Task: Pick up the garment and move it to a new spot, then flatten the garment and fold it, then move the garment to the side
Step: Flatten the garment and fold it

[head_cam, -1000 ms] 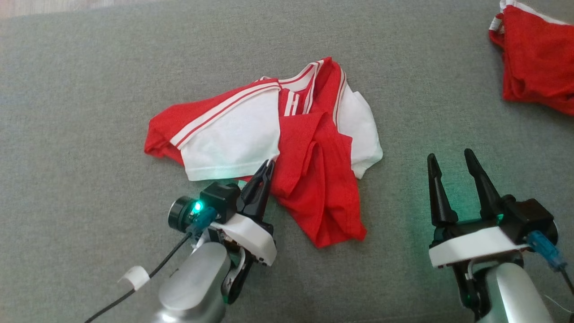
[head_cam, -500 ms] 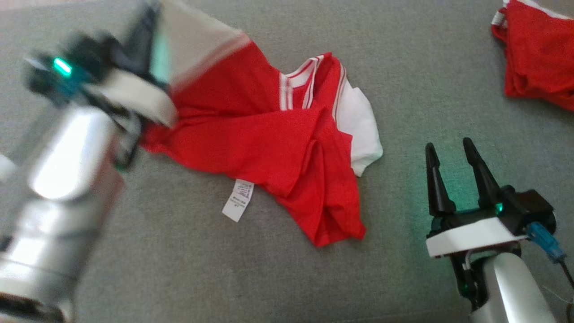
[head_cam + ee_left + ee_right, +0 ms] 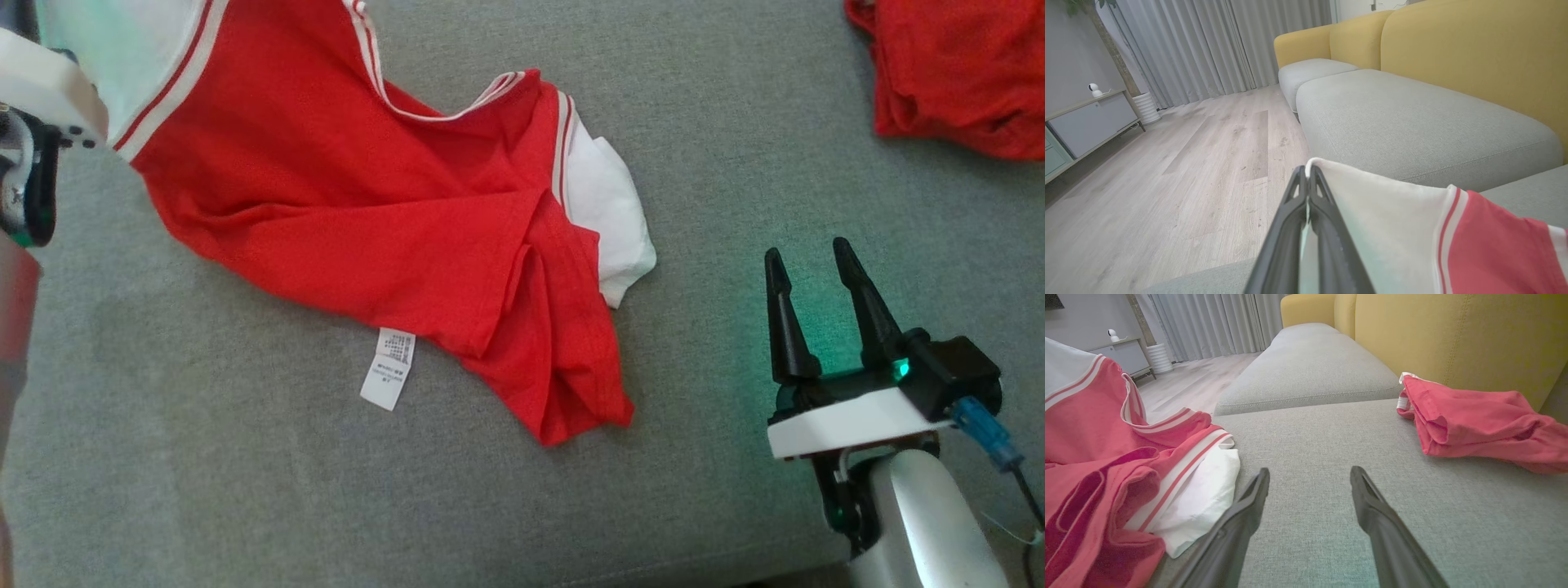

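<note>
The garment is a red shirt with white sleeves and white stripes, stretched across the grey sofa cushion. Its upper left end is lifted off the cushion. My left gripper is shut on the edge of the white sleeve there, and its wrist shows at the head view's left edge. A white care label hangs out of the lower hem. My right gripper stands open with nothing between its fingers, to the right of the garment's other white sleeve and apart from it.
A second red garment lies bunched at the back right of the cushion, against the yellow backrest. To the left the sofa ends and a wooden floor lies below, with a cabinet and curtains beyond.
My left gripper, shut on the white sleeve, has swung up and far to the left, pulling the garment open and baring the label. The head camera has shifted a little. The right gripper stayed open.
</note>
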Available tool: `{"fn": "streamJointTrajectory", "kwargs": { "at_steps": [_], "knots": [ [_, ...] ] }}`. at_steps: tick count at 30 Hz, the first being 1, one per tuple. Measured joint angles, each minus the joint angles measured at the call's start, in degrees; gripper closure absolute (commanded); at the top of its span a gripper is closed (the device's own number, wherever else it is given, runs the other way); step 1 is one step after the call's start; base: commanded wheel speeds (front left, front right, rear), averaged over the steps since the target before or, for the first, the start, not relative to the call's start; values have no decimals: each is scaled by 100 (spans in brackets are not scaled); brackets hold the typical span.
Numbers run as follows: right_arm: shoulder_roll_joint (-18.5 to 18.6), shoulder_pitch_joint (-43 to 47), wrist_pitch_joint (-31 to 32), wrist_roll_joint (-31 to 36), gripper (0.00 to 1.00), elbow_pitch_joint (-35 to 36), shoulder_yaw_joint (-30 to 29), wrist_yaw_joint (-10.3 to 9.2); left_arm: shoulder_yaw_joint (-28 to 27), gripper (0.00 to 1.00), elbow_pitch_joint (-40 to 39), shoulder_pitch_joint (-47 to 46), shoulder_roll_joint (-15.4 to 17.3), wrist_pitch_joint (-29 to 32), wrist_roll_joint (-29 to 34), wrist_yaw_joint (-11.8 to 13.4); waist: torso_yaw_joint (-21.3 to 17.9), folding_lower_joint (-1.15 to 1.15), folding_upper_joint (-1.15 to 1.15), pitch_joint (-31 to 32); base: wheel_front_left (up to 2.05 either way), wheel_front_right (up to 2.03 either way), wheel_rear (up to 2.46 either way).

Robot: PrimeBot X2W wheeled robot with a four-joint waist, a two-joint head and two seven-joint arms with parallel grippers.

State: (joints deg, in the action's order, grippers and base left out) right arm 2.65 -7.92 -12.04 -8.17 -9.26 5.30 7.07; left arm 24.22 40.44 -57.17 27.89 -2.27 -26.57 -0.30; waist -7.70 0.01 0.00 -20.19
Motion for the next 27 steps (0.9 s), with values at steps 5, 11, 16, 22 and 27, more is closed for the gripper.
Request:
{"fn": "streamJointTrajectory", "kwargs": {
  "at_steps": [5, 11, 16, 22, 27],
  "knots": [
    [0, 2, -7, 1, 0, -64, -3, 0, -16, 0, 53, 24, -86, -186, -121, 10, 56, 0, 0, 40, 0, 0, 0],
    [0, 26, -7, 10, 0, -75, -4, 0, 24, 0, 21, 444, -396, -344, -297, -134, 234, 0, 0, 239, 0, 0, 0],
    [1, 54, 0, 13, 0, -92, -8, 0, 81, 0, -325, 971, -615, -506, -491, -204, 423, -1, 0, 511, 0, 0, 0],
    [1, 308, 24, 19, 0, -91, -53, 0, 188, 0, -1024, 1937, -864, -679, -719, -160, 671, -2, 0, 895, 0, 0, 0],
    [0, 468, 78, 19, 0, -70, -137, 0, 432, 0, -1641, 2983, -1094, -798, -815, 40, 870, -2, 0, 1179, 0, 0, 0]
  ]
}}
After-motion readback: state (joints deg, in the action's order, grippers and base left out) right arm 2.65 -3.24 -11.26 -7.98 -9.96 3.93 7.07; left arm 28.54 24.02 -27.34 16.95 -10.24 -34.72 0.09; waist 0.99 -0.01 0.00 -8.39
